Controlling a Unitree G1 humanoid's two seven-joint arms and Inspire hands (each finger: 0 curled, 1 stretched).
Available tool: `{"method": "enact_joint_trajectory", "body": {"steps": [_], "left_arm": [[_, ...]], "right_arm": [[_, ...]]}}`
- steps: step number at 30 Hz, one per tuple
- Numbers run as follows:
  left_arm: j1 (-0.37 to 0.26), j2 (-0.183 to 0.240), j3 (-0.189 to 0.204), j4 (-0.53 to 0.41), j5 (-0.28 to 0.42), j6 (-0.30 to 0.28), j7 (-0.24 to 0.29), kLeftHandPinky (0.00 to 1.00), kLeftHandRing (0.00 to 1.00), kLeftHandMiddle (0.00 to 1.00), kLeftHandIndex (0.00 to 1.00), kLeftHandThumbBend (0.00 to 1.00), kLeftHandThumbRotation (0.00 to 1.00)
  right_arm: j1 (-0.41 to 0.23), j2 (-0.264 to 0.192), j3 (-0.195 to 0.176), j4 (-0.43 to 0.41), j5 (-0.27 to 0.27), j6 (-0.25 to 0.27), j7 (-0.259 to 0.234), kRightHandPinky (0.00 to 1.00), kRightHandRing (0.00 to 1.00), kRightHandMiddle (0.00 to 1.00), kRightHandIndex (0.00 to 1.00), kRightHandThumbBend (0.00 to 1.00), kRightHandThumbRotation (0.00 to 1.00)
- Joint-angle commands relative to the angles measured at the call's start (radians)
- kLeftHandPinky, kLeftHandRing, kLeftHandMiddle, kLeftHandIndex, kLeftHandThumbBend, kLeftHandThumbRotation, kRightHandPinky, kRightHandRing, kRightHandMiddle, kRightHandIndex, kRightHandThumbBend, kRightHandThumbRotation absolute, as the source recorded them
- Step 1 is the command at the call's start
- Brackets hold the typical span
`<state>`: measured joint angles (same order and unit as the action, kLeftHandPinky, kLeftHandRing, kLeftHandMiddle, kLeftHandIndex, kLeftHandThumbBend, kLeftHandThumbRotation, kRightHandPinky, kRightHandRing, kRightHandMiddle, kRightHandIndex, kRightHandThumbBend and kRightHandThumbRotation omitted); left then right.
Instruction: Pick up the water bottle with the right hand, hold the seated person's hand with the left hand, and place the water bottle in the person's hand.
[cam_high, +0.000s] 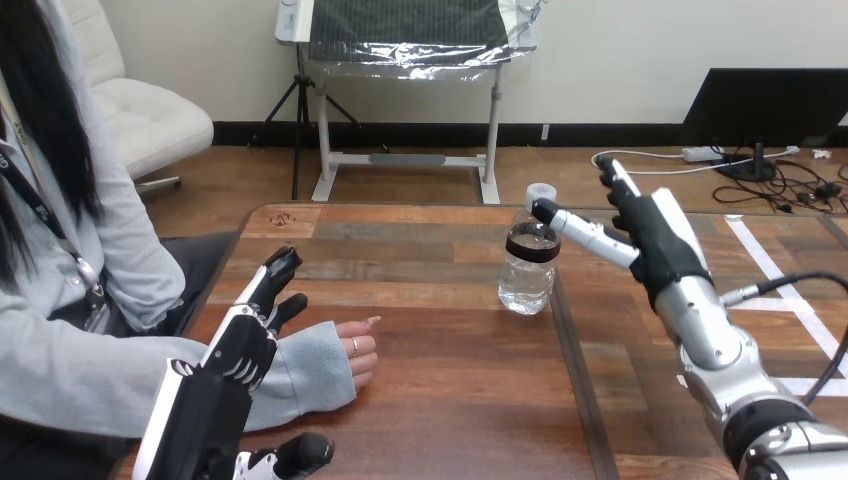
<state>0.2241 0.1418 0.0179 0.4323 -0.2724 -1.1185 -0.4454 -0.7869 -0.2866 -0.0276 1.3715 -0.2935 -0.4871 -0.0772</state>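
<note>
In the head view, the water bottle (527, 275) stands upright on the wooden table (450, 410), a little beyond its middle and to my right of centre. It is clear plastic with a white cap, a dark band round its shoulder and water showing in its lower part. My right hand (655, 235) is just beside it on the right, spread wide with the fingers straight and pointing up and away. The thumb reaches out to the bottle's neck, but I cannot tell whether its tip touches. This hand has hold of nothing. My left hand (245, 335) is at the table's left edge, its fingers straight and angled forward, gripping nothing. It lies over the light blue sleeve (310, 375) of the person's forearm. The person's hand (357, 358) rests on the table just past my fingers, loosely curled, well apart from the bottle
</note>
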Motion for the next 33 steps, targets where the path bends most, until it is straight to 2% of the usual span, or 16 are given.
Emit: {"method": "enact_joint_trajectory", "body": {"steps": [1, 6, 13, 18, 22, 33], "left_arm": [[-0.04, -0.008, -0.003, -0.028, -0.006, -0.005, 0.007, 0.91, 0.98, 0.97, 0.92, 1.0, 0.63], [-0.041, -0.01, 0.0, -0.025, 0.004, -0.015, 0.011, 0.92, 0.98, 0.97, 0.92, 1.0, 0.63], [-0.039, -0.012, -0.005, -0.023, -0.003, -0.023, 0.008, 0.92, 0.98, 0.97, 0.92, 1.0, 0.63], [-0.038, -0.015, -0.005, -0.02, -0.001, -0.029, 0.01, 0.92, 0.98, 0.97, 0.92, 1.0, 0.63], [-0.037, -0.018, -0.005, -0.017, 0.003, -0.034, 0.012, 0.92, 0.98, 0.97, 0.93, 1.0, 0.63], [-0.034, -0.022, -0.009, -0.009, 0.014, -0.046, 0.015, 0.92, 0.98, 0.97, 0.92, 1.0, 0.63]], "right_arm": [[-0.131, -0.028, 0.039, -0.049, -0.035, -0.038, -0.039, 0.91, 0.97, 0.98, 1.0, 1.0, 0.69], [-0.15, -0.031, 0.048, -0.046, -0.043, -0.035, -0.038, 0.9, 0.96, 0.97, 0.99, 1.0, 0.69], [-0.184, -0.039, 0.09, -0.042, -0.098, -0.023, -0.079, 0.87, 0.95, 0.96, 0.97, 1.0, 0.69], [-0.203, -0.041, 0.098, -0.036, -0.11, -0.009, -0.081, 0.86, 0.95, 0.95, 0.96, 1.0, 0.69], [-0.222, -0.043, 0.119, -0.035, -0.135, 0.0, -0.099, 0.86, 0.95, 0.94, 0.96, 1.0, 0.7], [-0.259, -0.047, 0.165, -0.028, -0.182, 0.017, -0.11, 0.85, 0.94, 0.91, 0.95, 1.0, 0.72]]}}
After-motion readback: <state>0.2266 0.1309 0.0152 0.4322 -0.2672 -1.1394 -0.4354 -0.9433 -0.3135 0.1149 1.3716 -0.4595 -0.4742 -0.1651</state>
